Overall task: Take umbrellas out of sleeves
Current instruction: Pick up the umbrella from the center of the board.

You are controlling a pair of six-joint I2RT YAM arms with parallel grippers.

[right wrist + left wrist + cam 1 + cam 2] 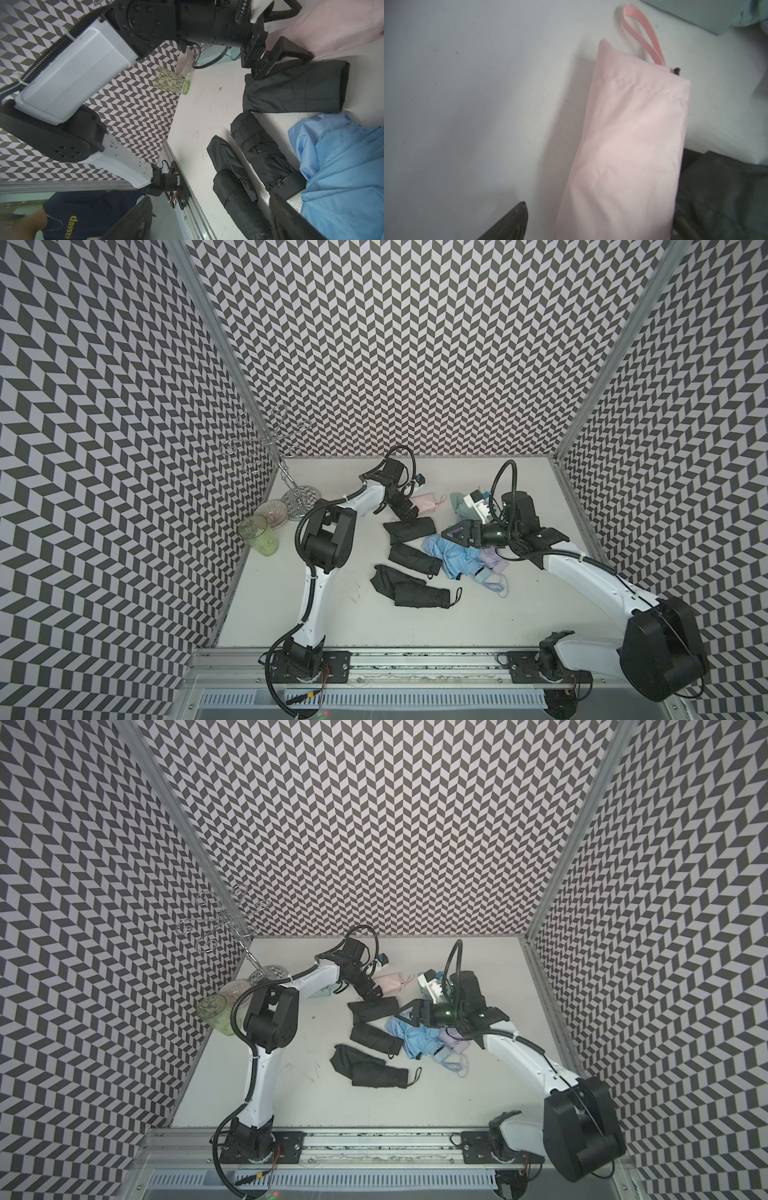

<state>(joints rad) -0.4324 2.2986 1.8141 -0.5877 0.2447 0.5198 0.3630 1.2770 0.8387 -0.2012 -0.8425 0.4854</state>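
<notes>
Top views both give you the umbrellas heaped around the middle of the white table (291, 605). The pink umbrella (428, 504) is at 12 o'clock of the heap and the mint umbrella (459, 506) at 1 o'clock. The light blue umbrella (453, 556) and the lavender umbrella (492, 566) sit at 3 to 4 o'clock, a flat black sleeve (409, 529) lies near the centre, and the black umbrellas (415, 558) run down to 6 o'clock. Your left gripper (409, 512) sits low between the pink umbrella and the flat black sleeve, jaws spread and holding nothing. Your right gripper (451, 534) hangs over the light blue umbrella, jaws apart and empty. The green glass (262, 539) stands at the table's 9 o'clock edge. Left wrist view: the pink umbrella (629, 145) lies flat in a smooth cover with its wrist loop (643, 35) on the table, and one finger (510, 224) stands clear of it with bare table between. Right wrist view: you see the left gripper (276, 62) released over the end of the flat black sleeve (301, 89). The black umbrellas (259, 149) lie side by side, and the light blue umbrella (342, 166) is crumpled just beside them. The right gripper's own fingers (135, 216) are wide apart with nothing pinched.
</notes>
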